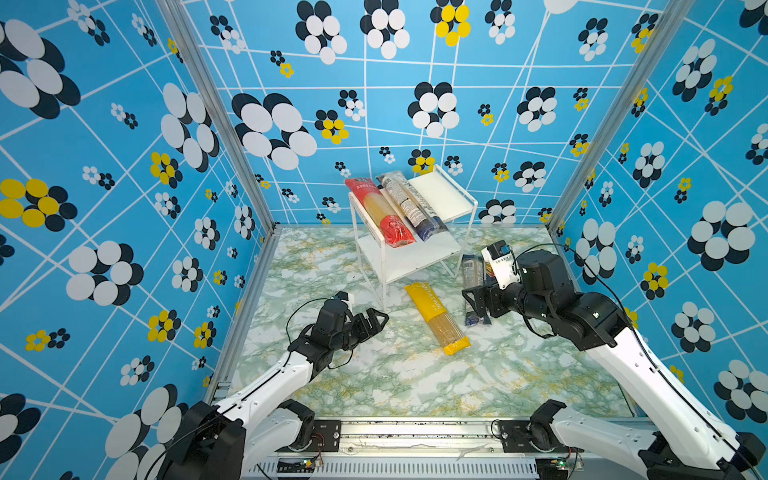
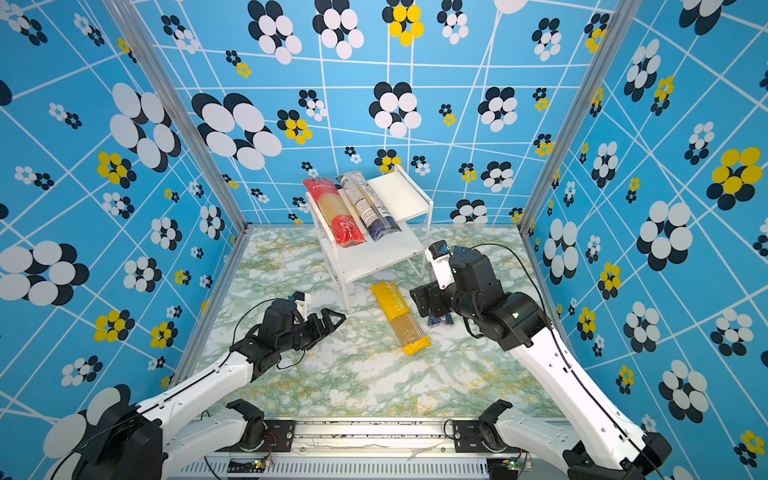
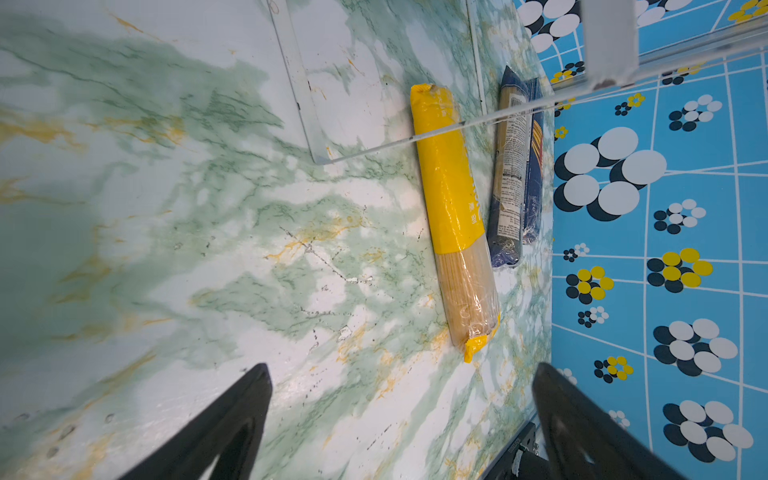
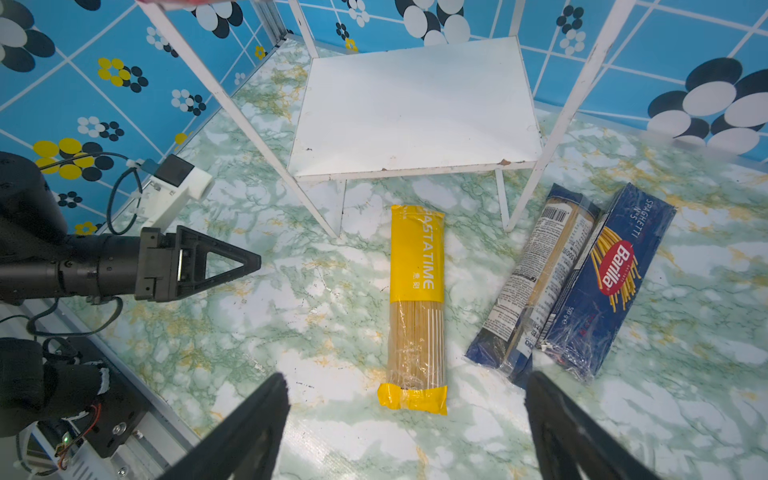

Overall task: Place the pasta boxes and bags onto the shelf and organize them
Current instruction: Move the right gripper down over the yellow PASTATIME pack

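Observation:
The shelf [image 1: 440, 195] [image 2: 399, 195] stands at the back of the table. On its top board lie a red-ended pack [image 1: 380, 212] [image 2: 336, 212] and a see-through navy-ended pack [image 1: 411, 205] [image 2: 368, 205]; its lower board [image 4: 415, 108] is bare. A yellow pack [image 1: 436, 318] [image 2: 399, 318] [image 3: 453, 216] [image 4: 415, 307] lies on the table in front. Right of it, side by side, are another see-through pack [image 4: 536, 274] [image 3: 511, 174] and the navy Barilla box [image 4: 611, 278]. My right gripper [image 1: 471, 301] [image 4: 406, 376] hovers open over these two, holding nothing. My left gripper [image 1: 380, 322] [image 3: 401, 370] is open and empty, left of the yellow pack.
The green marbled table [image 1: 374, 374] is walled on three sides by blue flowered panels [image 1: 124, 208]. The shelf's white legs [image 4: 316, 208] stand close to the yellow pack's far end. A metal rail [image 1: 415, 428] with the arm bases runs along the front edge.

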`<state>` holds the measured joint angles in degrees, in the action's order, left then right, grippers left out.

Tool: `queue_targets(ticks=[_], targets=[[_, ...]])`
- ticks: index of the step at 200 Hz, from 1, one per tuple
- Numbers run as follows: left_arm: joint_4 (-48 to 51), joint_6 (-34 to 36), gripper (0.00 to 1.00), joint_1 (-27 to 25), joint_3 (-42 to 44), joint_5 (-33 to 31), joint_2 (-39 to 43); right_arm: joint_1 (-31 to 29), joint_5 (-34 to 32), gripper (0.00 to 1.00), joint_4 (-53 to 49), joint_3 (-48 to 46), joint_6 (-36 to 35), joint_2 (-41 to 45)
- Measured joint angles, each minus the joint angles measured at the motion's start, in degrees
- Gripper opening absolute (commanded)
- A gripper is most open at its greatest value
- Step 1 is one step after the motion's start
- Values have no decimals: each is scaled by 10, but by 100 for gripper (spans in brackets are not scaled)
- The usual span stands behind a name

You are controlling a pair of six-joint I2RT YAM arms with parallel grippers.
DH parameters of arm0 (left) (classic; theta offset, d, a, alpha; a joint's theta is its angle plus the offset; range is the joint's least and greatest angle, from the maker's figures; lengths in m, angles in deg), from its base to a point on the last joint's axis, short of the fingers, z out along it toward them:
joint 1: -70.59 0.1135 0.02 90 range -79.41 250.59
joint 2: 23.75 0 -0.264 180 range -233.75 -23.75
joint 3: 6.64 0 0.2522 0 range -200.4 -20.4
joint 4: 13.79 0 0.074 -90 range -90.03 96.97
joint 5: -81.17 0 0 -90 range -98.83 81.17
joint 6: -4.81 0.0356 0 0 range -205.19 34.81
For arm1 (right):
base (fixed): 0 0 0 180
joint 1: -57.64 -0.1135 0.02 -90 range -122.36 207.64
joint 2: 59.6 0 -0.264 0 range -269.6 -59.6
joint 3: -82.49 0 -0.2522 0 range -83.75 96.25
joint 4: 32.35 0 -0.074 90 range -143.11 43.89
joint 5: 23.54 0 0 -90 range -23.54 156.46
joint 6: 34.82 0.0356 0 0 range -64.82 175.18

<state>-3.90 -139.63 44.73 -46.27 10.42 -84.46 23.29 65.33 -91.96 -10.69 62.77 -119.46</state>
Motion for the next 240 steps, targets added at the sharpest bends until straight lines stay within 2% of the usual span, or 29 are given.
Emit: queue_targets(ticks=[114, 240], targets=[[-2, -5, 99, -45, -2, -28, 0, 0, 46, 91, 13, -115, 62, 45], [-4, -6, 99, -75, -10, -39, 0, 0, 46, 91, 33, -202, 105, 82]])
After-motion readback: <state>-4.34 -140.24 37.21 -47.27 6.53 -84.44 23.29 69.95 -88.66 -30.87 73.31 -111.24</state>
